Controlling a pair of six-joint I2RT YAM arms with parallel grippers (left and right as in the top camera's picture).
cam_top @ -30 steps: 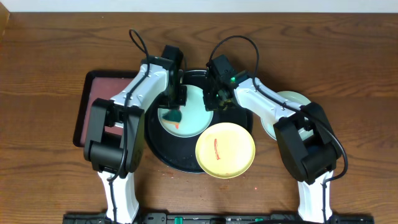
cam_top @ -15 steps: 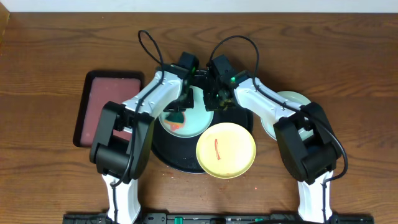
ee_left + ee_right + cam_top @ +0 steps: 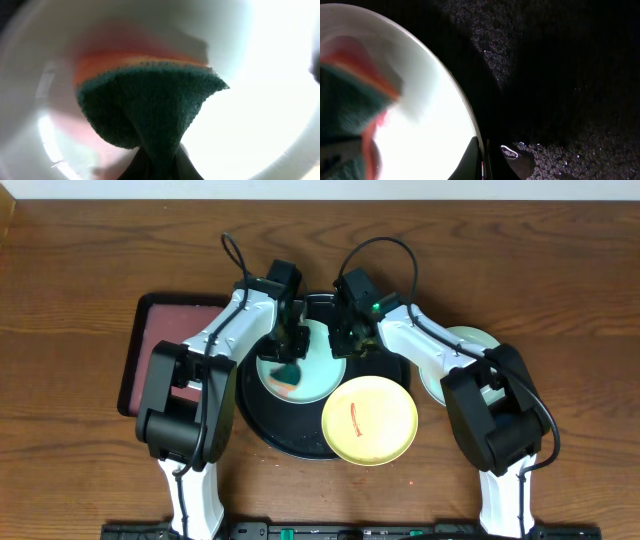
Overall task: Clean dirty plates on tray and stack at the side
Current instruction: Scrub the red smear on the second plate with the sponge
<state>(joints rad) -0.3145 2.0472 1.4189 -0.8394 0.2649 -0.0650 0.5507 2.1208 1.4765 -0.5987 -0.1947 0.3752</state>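
A large round glossy black tray (image 3: pixel 262 425) with a raised rim sits at the centre of a brown wooden table (image 3: pixel 560 260), seen from above. Two white robot arms reach in from the near edge and meet over the tray.

A small pale mint-blue round plate (image 3: pixel 318 370) lies flat inside the tray, toward 11 o'clock. A small pale yellow round plate (image 3: pixel 385 430) lies at 4 o'clock on the tray and overhangs the rim there. It has a thin red streak (image 3: pixel 351 420) near its centre. A second pale mint-blue plate (image 3: pixel 468 345) rests on the table at 3 o'clock from the tray, partly hidden under the right arm. A rectangular reddish-brown tray (image 3: pixel 160 345) with a dark rim lies on the table at 9 o'clock, just beside the black tray.

The left gripper (image 3: pixel 288 352) is over the left half of the mint-blue plate in the tray. Its jaws are clamped on a green and orange sponge (image 3: pixel 283 372). In the left wrist view the dark fingers (image 3: pixel 150 167) pinch the sponge's lower end, and its green face fans out against the plate.

The right gripper (image 3: pixel 346 345) is at that plate's 3 o'clock edge. In the right wrist view its dark fingers (image 3: pixel 472 157) are closed together on the plate's rim, with the speckled black tray floor on the far side.
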